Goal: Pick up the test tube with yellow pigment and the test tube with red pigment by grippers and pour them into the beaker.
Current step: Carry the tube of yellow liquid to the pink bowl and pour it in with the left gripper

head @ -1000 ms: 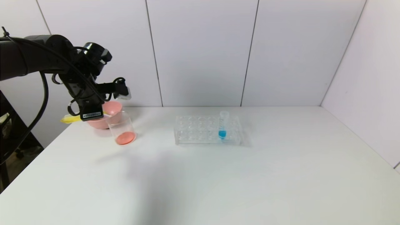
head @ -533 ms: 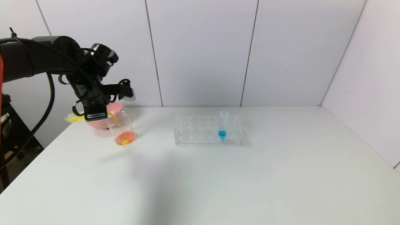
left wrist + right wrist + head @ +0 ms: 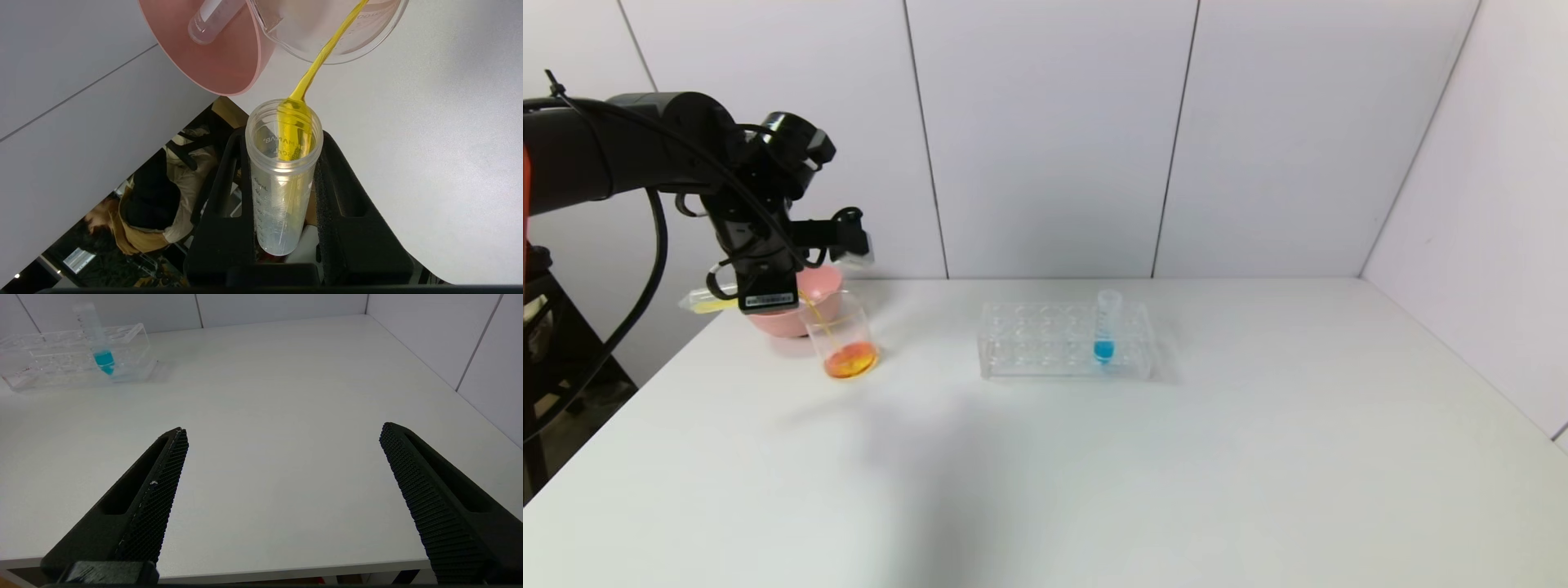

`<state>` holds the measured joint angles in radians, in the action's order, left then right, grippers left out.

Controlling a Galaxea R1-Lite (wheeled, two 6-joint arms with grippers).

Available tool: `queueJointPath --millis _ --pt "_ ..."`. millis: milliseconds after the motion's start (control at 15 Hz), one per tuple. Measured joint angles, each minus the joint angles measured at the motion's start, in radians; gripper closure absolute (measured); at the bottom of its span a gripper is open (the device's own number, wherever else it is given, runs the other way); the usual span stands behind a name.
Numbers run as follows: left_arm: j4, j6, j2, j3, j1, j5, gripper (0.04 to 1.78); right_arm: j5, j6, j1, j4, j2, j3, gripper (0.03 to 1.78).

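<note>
My left gripper (image 3: pixel 764 304) hangs above the table's far left corner, shut on the test tube with yellow pigment (image 3: pixel 704 304). That tube (image 3: pixel 278 204) is tipped mouth-down between the black fingers (image 3: pixel 351 196). A thin yellow stream runs from its mouth into the clear beaker (image 3: pixel 843 331), which holds orange liquid at the bottom. In the left wrist view the beaker (image 3: pixel 359 41) lies just beyond the tube's mouth. A second clear tube (image 3: pixel 208 18), apparently the test tube with red pigment, lies in the pink bowl. My right gripper (image 3: pixel 282 430) is open and holds nothing, low over the table's near edge.
The pink bowl (image 3: pixel 784 320) stands right behind the beaker, touching it. A clear tube rack (image 3: pixel 1045 343) sits mid-table with a blue-liquid tube (image 3: pixel 1105 327) upright in it. White walls close the back and right sides.
The left gripper tipped the yellow tube further and a stream started into the beaker. The liquid in the beaker turned from red to orange. The tube holds less yellow.
</note>
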<state>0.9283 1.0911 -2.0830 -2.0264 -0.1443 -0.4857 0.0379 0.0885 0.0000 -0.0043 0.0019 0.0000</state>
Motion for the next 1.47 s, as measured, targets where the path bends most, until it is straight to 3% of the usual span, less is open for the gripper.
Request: queueJointPath --millis 1467 --pt "-0.053 0.075 -0.001 0.0 -0.029 -0.198 1.38 0.0 0.0 0.0 0.0 0.0 0.0 0.1"
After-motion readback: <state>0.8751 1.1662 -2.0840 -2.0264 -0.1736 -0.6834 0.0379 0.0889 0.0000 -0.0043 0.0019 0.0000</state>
